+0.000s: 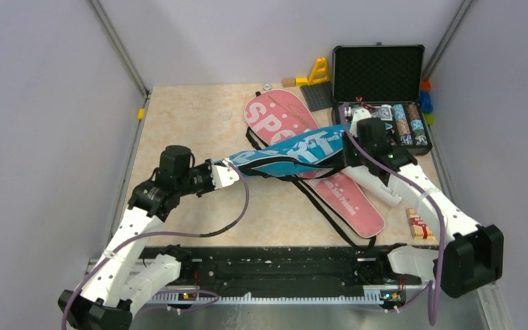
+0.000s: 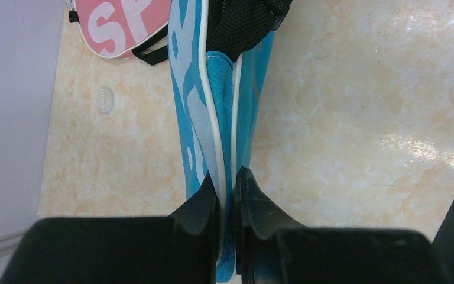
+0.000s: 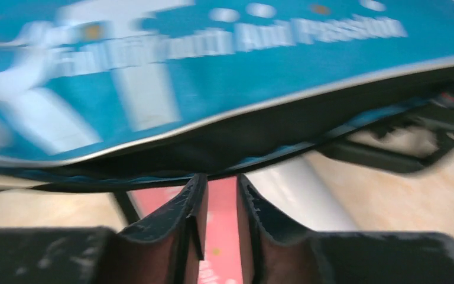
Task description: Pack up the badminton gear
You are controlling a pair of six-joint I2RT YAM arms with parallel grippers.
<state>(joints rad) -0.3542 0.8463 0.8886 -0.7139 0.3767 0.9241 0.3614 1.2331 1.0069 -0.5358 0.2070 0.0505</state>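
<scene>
Where the left arm reaches in over the beige surface (image 1: 179, 130), its pincer (image 2: 227, 195) is clamped on the narrow end of the blue cover (image 2: 189, 118). Both fingers (image 2: 204, 204) press on the fabric, with its white piping caught between them. From there the blue cover runs rightward, lifted clear of the surface and stretched between the two arms, its white lettering facing up in the top view. A black strap (image 2: 242, 23) from the pink cover trails across the surface toward the near edge. Beneath the blue cover the pink cover (image 1: 282, 113) lies flat, wide end toward the far wall and narrow end angled toward the right arm's base. The right pincer (image 3: 219, 180) sits at the blue cover's wide end. Its jaws stand a narrow slit apart with pink showing through, and the tips are up against the cover's dark lower edge. Whether they actually pinch it I cannot tell. At the far edge a yellow toy (image 1: 318, 71) stands just left of an open black case (image 1: 378, 69) holding poker chips in the far right corner.
</scene>
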